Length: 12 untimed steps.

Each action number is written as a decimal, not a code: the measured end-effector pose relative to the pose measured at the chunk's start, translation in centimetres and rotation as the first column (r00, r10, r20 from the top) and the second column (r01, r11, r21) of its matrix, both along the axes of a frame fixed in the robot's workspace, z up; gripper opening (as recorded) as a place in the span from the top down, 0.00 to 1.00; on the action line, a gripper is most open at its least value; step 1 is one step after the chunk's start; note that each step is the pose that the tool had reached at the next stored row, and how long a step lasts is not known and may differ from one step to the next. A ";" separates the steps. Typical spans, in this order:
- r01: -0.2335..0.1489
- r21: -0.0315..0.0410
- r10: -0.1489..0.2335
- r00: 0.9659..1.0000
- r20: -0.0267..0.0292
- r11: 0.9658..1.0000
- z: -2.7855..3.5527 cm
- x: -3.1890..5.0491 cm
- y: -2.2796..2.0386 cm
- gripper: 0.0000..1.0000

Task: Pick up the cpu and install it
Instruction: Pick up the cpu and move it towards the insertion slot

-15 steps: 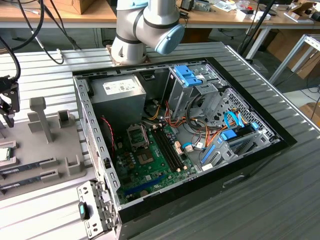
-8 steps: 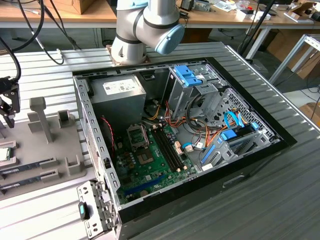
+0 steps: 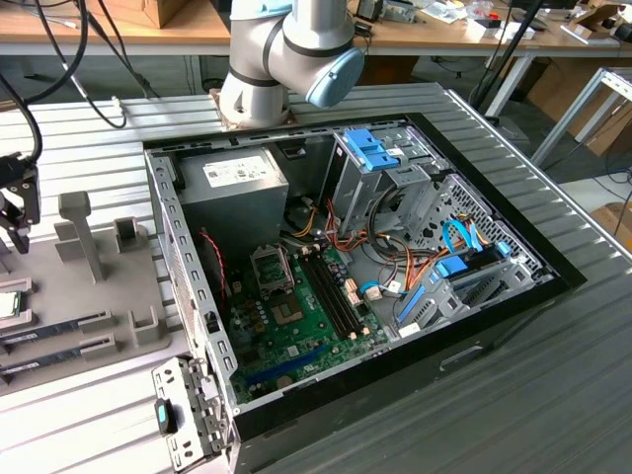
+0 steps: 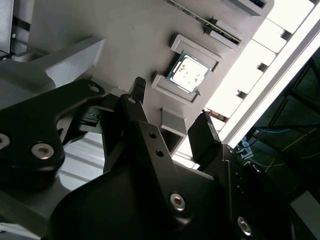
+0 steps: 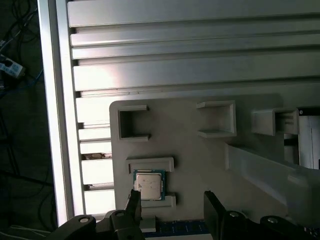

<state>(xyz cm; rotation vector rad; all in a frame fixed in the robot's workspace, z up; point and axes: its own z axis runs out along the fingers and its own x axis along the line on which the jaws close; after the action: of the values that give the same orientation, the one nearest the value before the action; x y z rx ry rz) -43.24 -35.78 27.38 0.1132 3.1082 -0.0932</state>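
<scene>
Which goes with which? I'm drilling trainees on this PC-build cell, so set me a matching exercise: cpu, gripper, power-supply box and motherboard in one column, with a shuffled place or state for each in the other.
Column one:
1. cpu
2. gripper
3. power-supply box
4. motherboard

Column two:
A. green, lying on the floor of the open case
B. open, holding nothing
C. grey, in a corner of the case
D. seated between two raised brackets on the pale fixture plate

Pairs: 1-D, 2-B, 3-C, 4-A
</scene>
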 end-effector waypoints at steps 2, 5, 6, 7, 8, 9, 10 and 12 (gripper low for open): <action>0.000 0.000 0.000 1.000 0.000 1.000 -0.07 0.00 0.00 0.38; 0.000 0.000 0.000 1.000 0.000 1.000 -0.12 0.00 0.00 0.38; 0.000 0.000 0.000 1.000 0.000 1.000 -0.18 0.00 0.00 0.38; 0.000 0.000 0.000 1.000 0.000 1.000 -0.24 0.00 0.00 0.38; 0.000 0.000 0.000 1.000 0.000 1.000 -0.25 0.00 0.00 0.38; 0.000 0.000 0.000 1.000 0.000 1.000 -0.26 0.00 0.00 0.38; 0.000 0.000 0.000 1.000 0.000 1.000 -0.28 0.00 0.00 0.38; 0.000 0.000 0.000 1.000 0.000 1.000 -0.31 0.00 0.00 0.38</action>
<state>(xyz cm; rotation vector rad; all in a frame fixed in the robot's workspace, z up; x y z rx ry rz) -43.24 -35.78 27.07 0.1131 3.1083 -0.0932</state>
